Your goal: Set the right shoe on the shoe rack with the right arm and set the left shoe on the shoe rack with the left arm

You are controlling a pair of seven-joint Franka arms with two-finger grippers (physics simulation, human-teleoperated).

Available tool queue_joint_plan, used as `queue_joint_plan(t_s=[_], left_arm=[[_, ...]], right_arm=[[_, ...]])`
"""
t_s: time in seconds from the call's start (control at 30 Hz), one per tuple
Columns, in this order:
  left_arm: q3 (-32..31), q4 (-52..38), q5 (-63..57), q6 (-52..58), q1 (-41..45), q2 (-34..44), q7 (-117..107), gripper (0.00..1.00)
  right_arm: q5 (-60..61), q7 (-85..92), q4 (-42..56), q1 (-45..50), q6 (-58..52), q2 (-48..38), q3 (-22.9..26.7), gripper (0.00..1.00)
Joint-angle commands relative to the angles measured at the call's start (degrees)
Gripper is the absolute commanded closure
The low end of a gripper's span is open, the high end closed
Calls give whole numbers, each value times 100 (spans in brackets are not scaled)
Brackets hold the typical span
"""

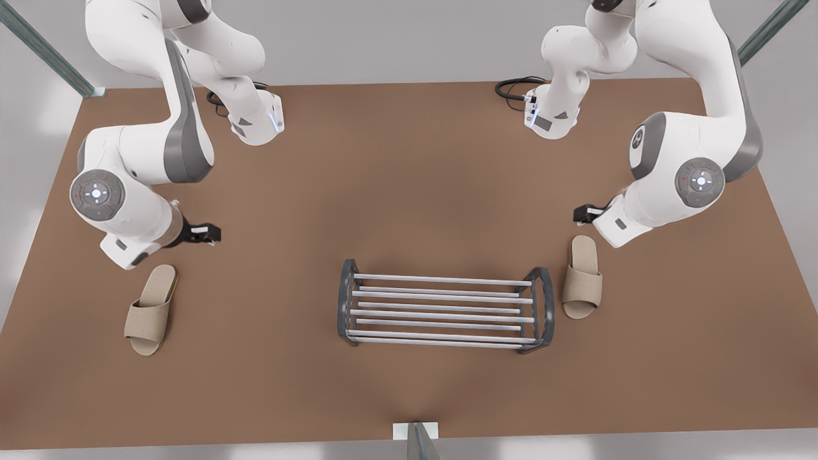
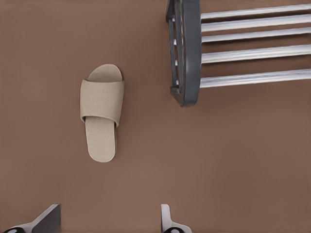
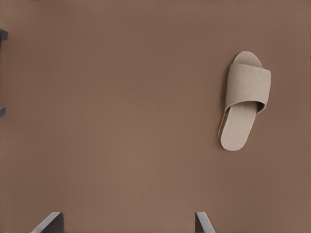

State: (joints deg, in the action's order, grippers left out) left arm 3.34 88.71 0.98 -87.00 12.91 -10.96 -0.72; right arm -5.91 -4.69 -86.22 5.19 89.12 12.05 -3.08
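Note:
The shoe rack (image 1: 441,280) stands mid-table, silver bars between dark grey end frames. One beige slipper (image 1: 581,285) lies just off the rack's end on the front view's right; in the left wrist view this slipper (image 2: 101,114) sits beside the rack's end frame (image 2: 187,53). My left gripper (image 1: 583,214) (image 2: 109,214) hovers behind it, open and empty. The other beige slipper (image 1: 150,310) (image 3: 243,102) lies far from the rack on the front view's left. My right gripper (image 1: 208,233) (image 3: 129,219) hangs above the table behind that slipper, open and empty.
The brown table (image 1: 409,191) has both arm bases (image 1: 255,121) (image 1: 553,115) at its back edge with black cables beside them. A small metal post (image 1: 418,437) stands at the middle of the front edge. Bare tabletop lies between each slipper and its gripper.

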Motion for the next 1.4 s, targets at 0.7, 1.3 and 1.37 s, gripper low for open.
queue_joint_plan(t_s=[0.7, 1.3, 1.37], left_arm=[[1108, 4937, 15467, -6918, -166, -407, 7527, 0], [862, 3654, 15195, -6857, -78, -1294, 7006, 0], [862, 3443, 15204, -6848, -78, -1532, 7006, 0]], right_arm=[[-516, 276, -3639, -2347, 9518, 1080, 35, 0], [-543, 267, -4104, -2751, 11215, 2135, 9, 1], [-543, 267, -4078, -2751, 11223, 2231, 9, 1]])
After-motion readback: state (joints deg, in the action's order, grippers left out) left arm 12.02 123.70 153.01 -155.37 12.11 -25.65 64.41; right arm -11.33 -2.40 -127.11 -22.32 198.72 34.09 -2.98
